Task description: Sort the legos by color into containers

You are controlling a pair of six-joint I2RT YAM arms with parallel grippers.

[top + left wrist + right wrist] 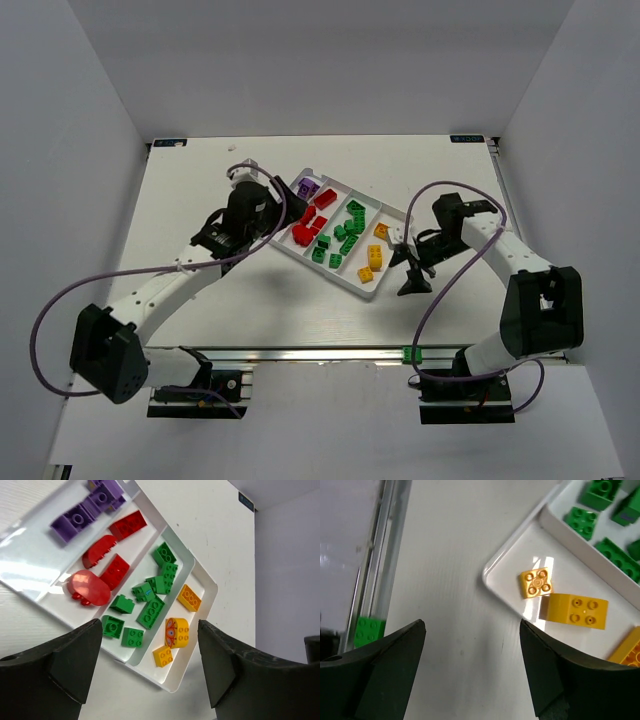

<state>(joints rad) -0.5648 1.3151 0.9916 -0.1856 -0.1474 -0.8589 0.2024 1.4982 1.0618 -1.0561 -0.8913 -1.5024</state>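
The white tray (352, 290) lies at an angle mid-table with four long compartments. They hold purple legos (308, 187), red legos (312, 222), green legos (340, 238) and yellow legos (372, 262). My left gripper (287, 198) hovers over the tray's far left part, open and empty. In its wrist view (149, 626) the purple (87, 507), red (112, 555), green (150, 595) and yellow (177, 630) legos lie below. My right gripper (408, 268) is open and empty just right of the tray's near corner. Its wrist view (471, 625) shows bare table and three yellow legos (572, 611).
A small green studded piece (411, 352) sits on the metal rail at the table's front edge, also in the right wrist view (369, 630). White walls enclose the table on three sides. Purple cables loop beside both arms.
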